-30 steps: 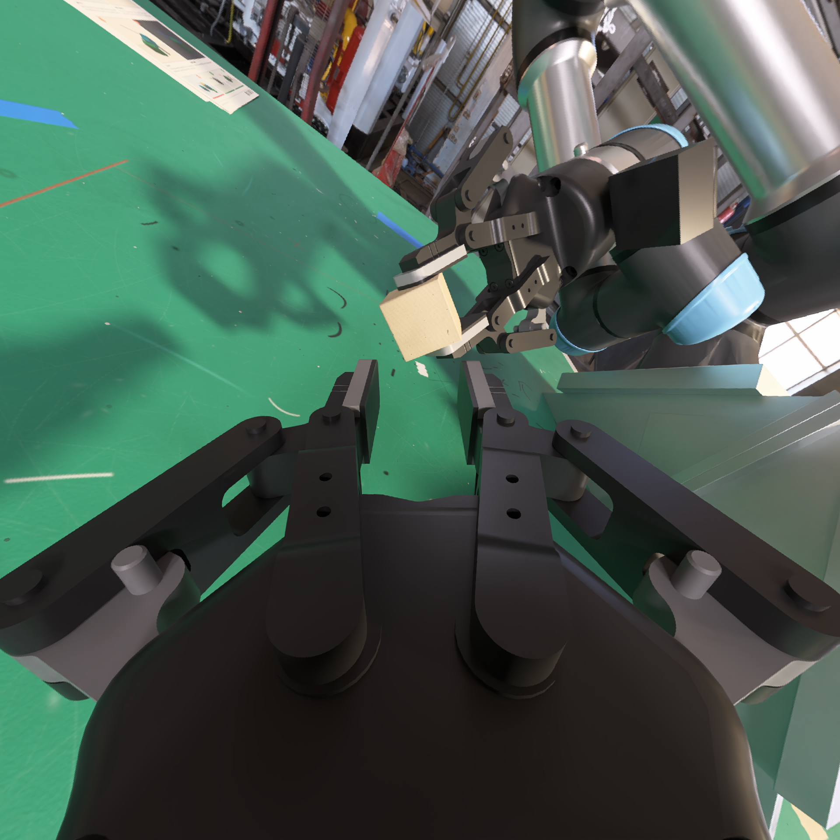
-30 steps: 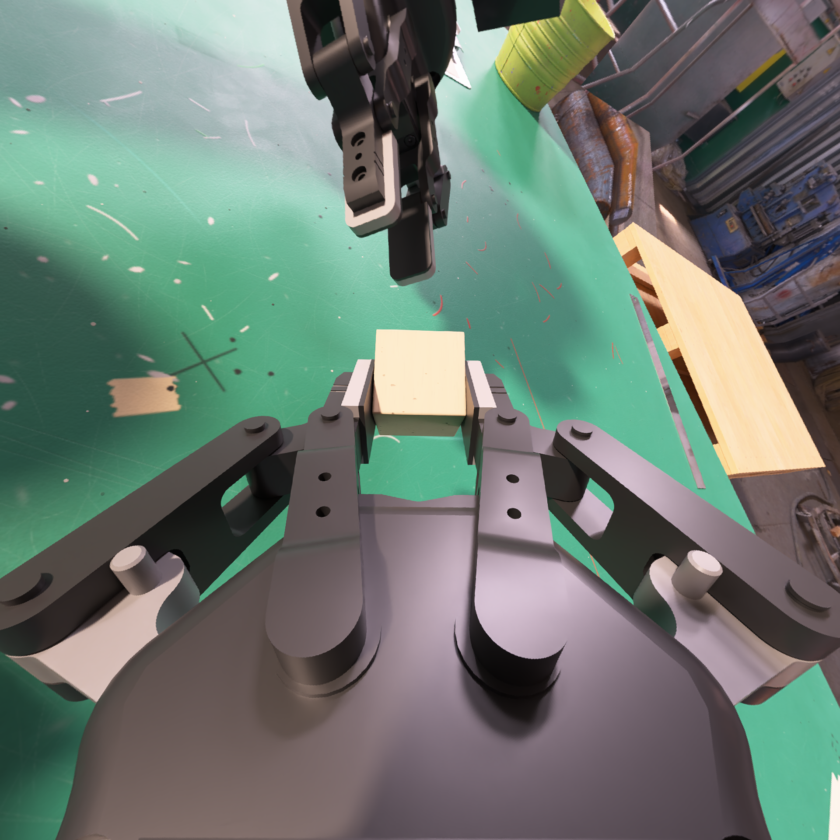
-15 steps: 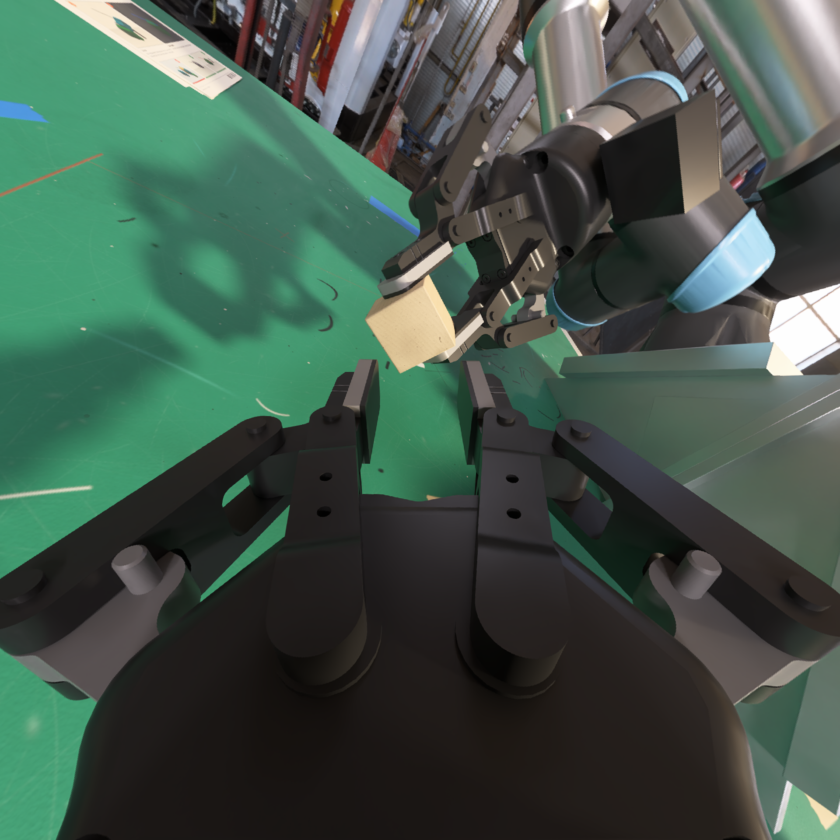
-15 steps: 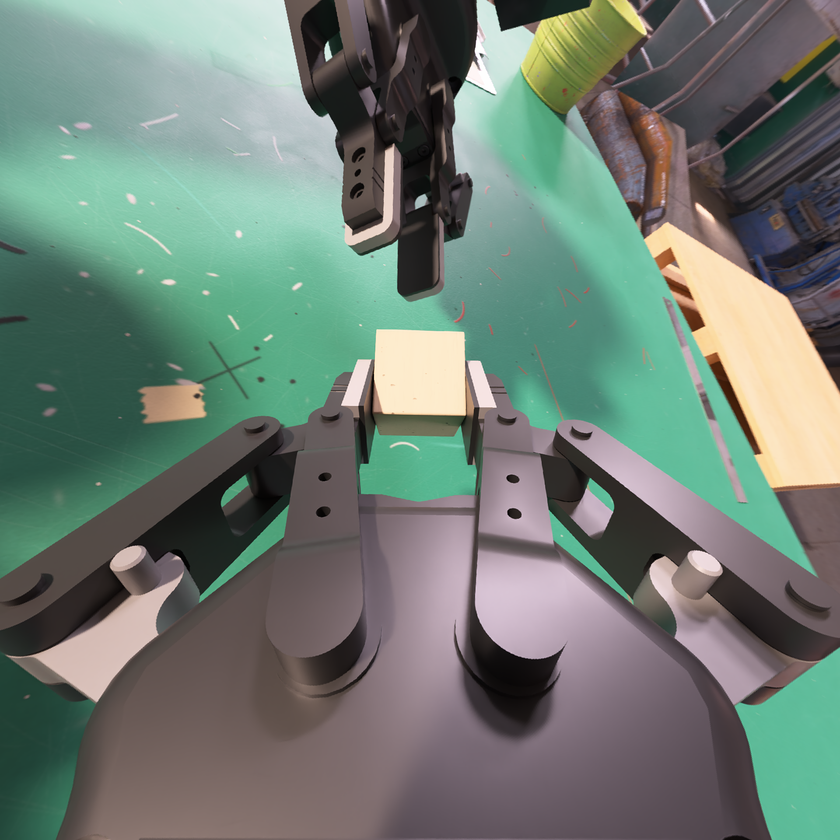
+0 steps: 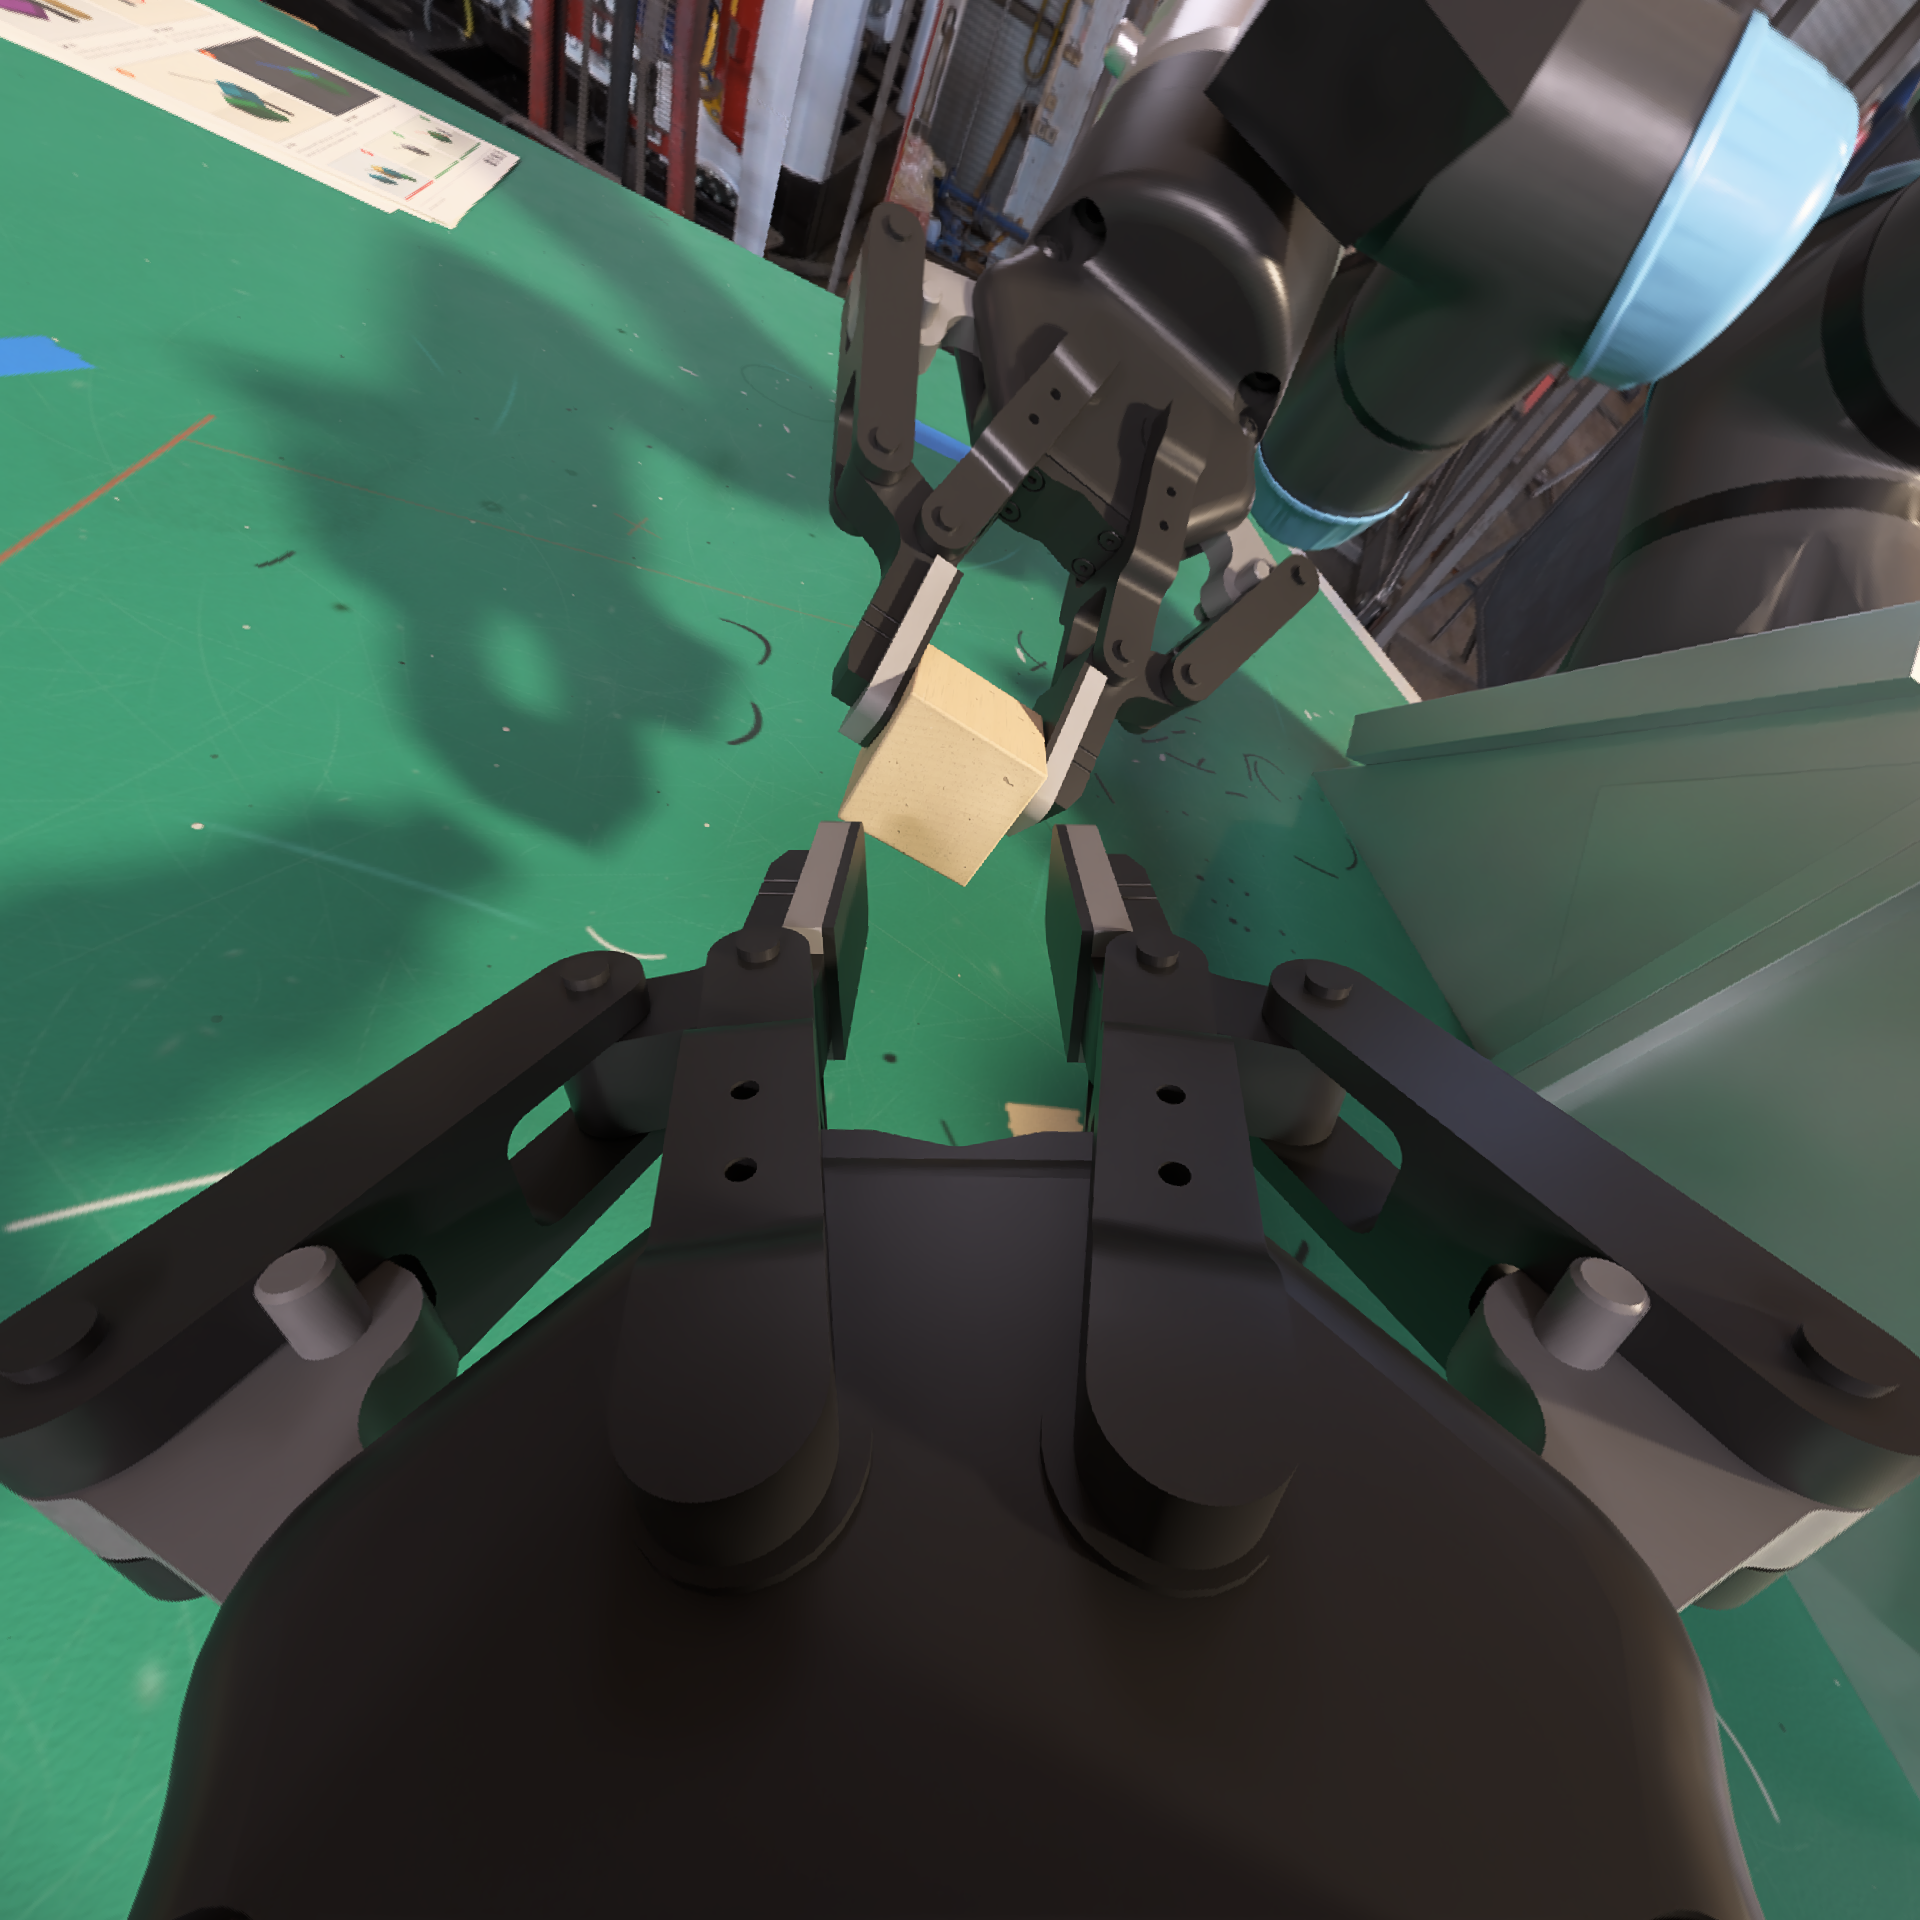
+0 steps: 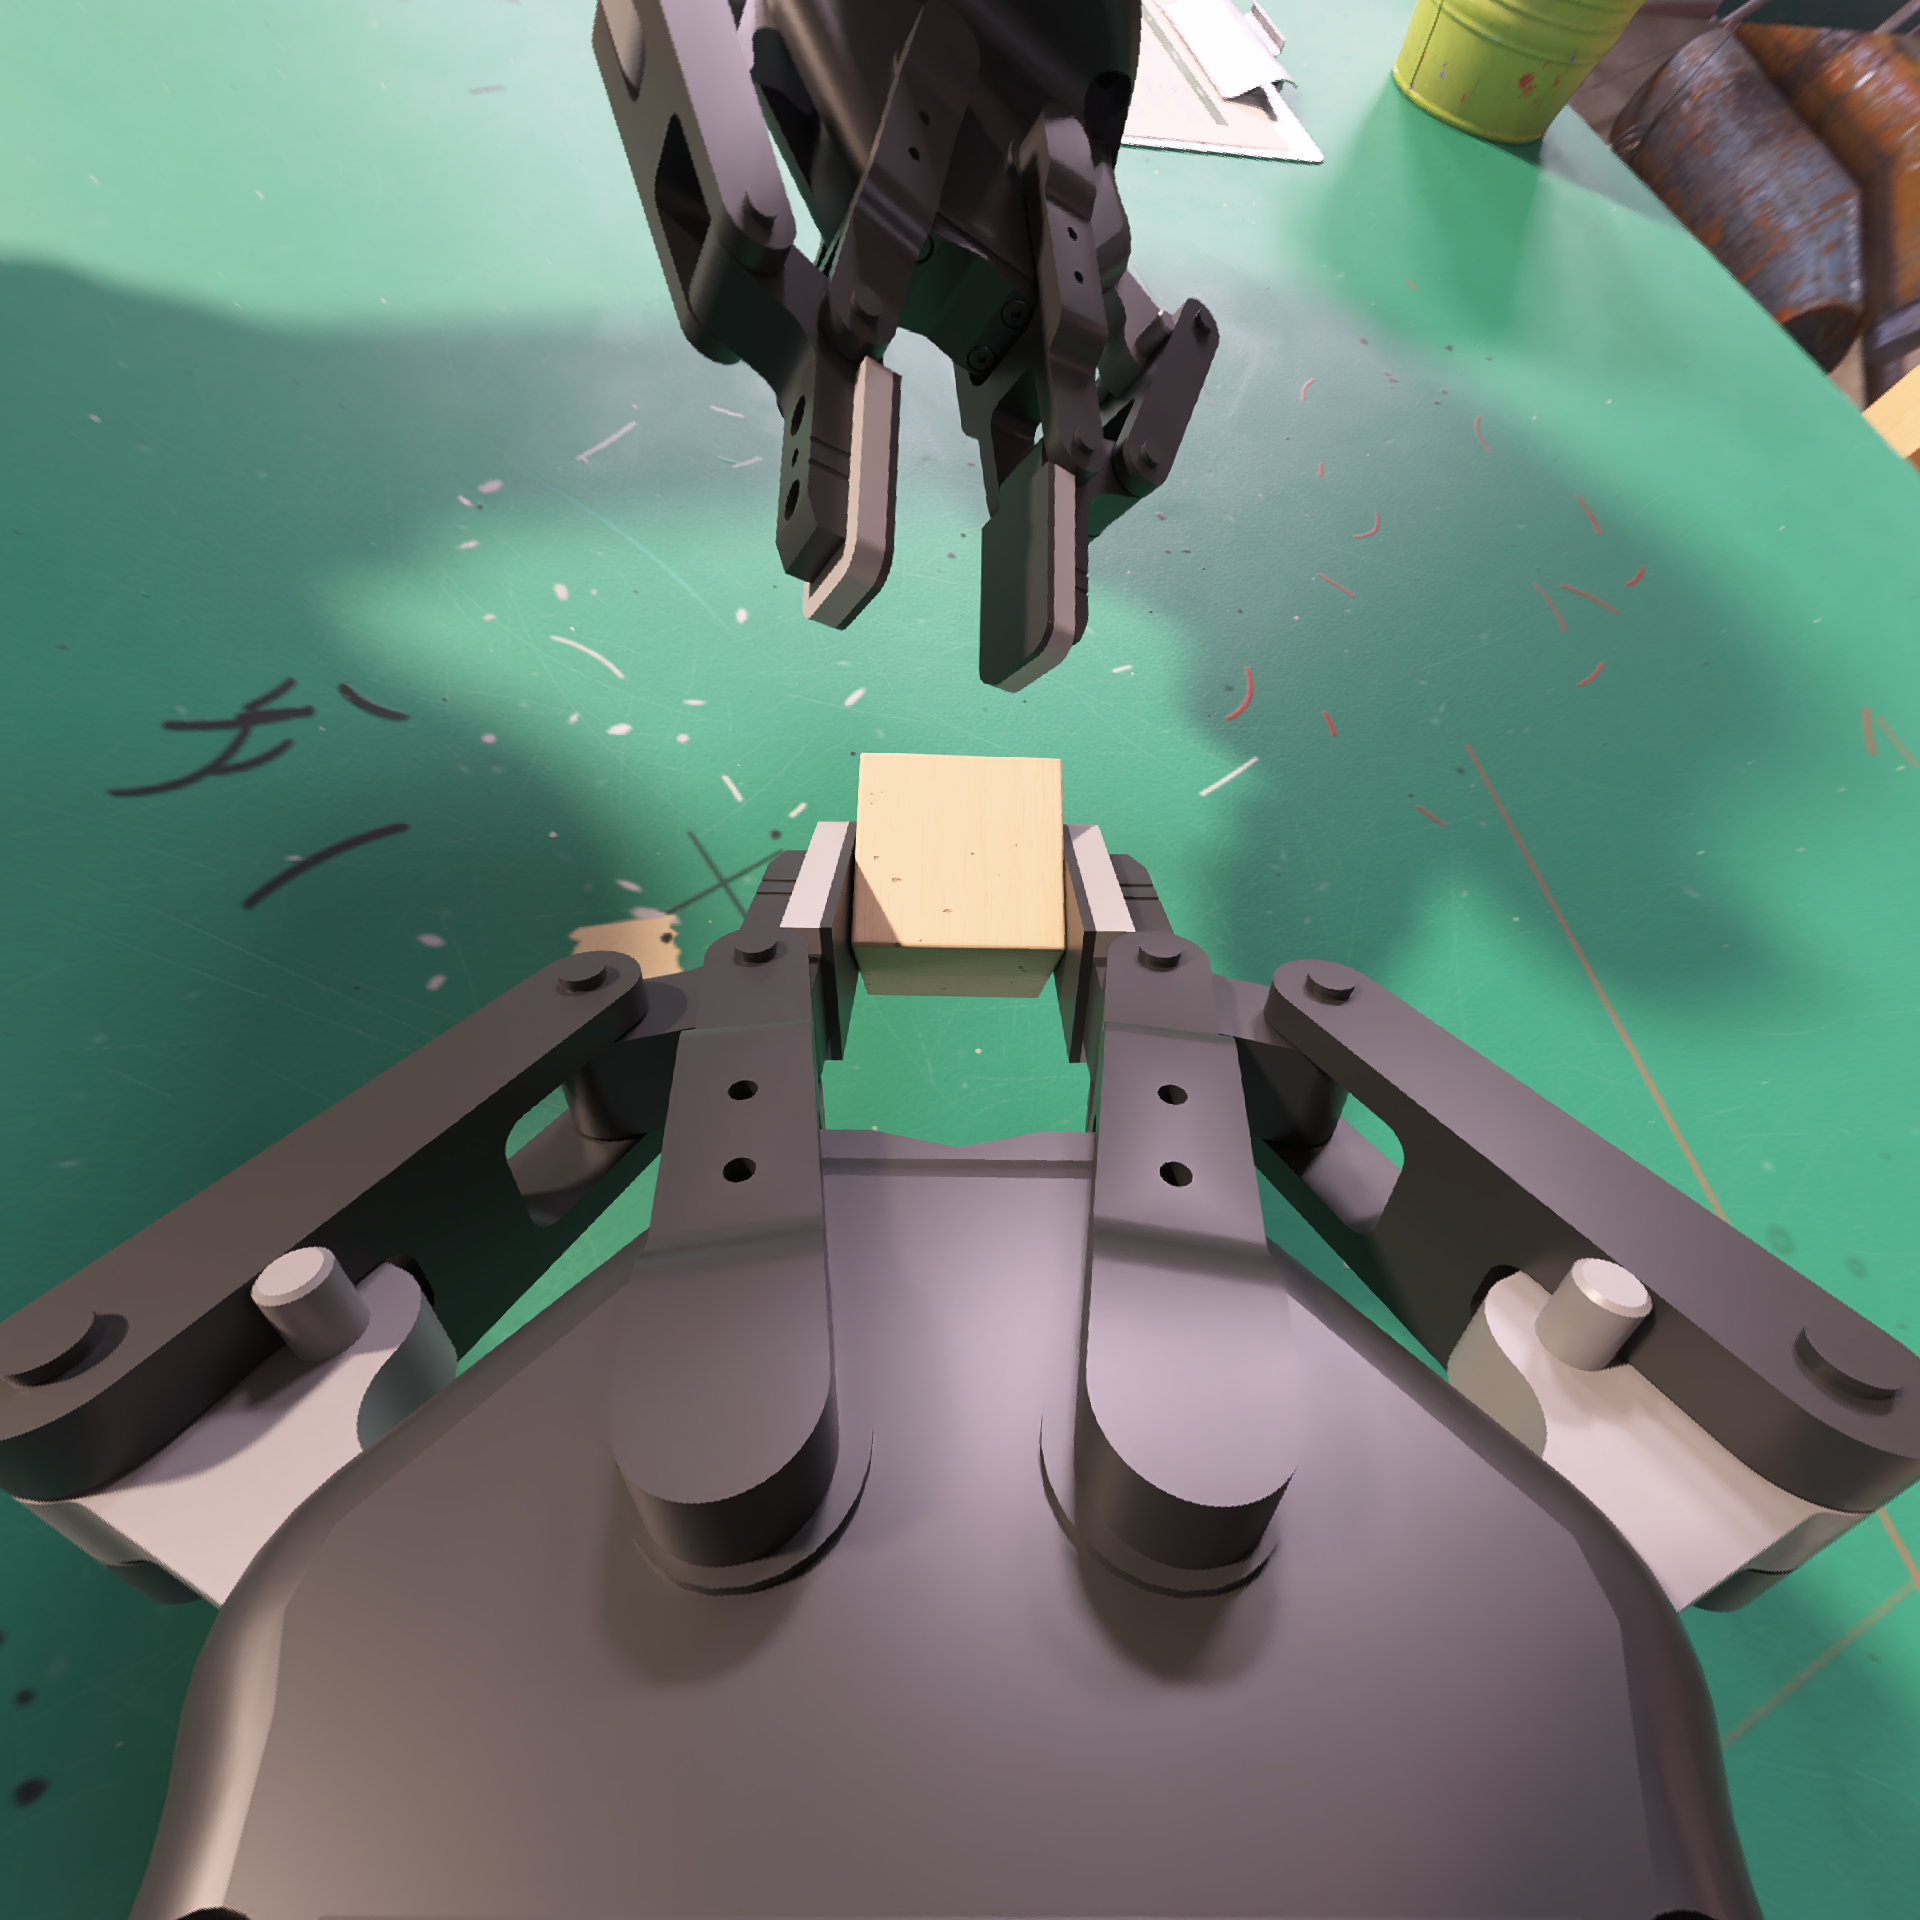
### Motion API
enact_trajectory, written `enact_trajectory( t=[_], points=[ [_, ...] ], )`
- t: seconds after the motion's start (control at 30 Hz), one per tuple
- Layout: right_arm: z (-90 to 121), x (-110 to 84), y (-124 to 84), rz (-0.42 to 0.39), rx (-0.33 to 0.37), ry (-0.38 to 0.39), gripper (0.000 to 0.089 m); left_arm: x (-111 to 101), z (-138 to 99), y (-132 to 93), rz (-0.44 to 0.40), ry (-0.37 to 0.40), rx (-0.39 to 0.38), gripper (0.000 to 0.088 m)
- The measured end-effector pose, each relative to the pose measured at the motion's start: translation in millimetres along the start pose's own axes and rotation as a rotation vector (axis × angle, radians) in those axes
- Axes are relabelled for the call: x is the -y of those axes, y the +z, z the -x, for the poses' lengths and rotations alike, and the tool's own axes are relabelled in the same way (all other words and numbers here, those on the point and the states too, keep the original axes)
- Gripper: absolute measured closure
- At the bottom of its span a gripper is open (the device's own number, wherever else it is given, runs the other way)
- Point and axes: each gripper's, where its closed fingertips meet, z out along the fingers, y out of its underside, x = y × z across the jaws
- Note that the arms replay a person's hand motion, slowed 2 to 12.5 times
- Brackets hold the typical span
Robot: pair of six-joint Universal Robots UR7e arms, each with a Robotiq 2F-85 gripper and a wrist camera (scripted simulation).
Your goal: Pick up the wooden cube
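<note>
Right gripper (image 6: pixel 961 883) clamps smooth pale wooden cube (image 6: pixel 958 852).

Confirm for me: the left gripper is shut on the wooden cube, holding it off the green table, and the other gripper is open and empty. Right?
Not quite. The right gripper is shut on the wooden cube, as the right wrist view shows. The left gripper is the open, empty one. The cube is indeed off the green table.
</note>
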Motion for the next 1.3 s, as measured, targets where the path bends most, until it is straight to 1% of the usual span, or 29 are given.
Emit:
enact_trajectory(
  t=[0.13,0.23,0.37,0.57,0.77,0.93,1.07,1.3],
  points=[
    [0.9,-0.4,-1.2,-0.011,0.047,0.063,0.0571,-1.3,-0.1,0.5,0.020,0.029,0.017,0.0566],
    [4.5,-3.5,-0.9,-0.003,0.092,0.103,0.0571,-5.4,-0.9,2.3,0.049,0.050,0.025,0.0566],
    [10.8,-8.9,0.8,0.020,0.140,0.132,0.0571,-11.5,-1.6,6.0,0.086,0.074,0.035,0.0568],
    [12.2,-17.2,3.8,0.071,0.148,0.130,0.0571,-18.5,0.5,10.4,0.126,0.058,0.046,0.0566],
    [9.8,-25.1,6.9,0.121,0.132,0.144,0.0571,-24.5,6.5,12.7,0.158,0.050,0.074,0.0566],
    [7.9,-28.3,7.4,0.137,0.127,0.161,0.0571,-26.4,9.1,13.6,0.167,0.052,0.089,0.0566],
    [9.7,-26.7,8.5,0.124,0.154,0.199,0.0571,-24.3,7.7,13.5,0.159,0.055,0.085,0.0567],
    [16.7,-24.8,11.1,0.102,0.240,0.303,0.0571,-23.9,4.4,14.4,0.163,0.071,0.076,0.0567]
  ],
)
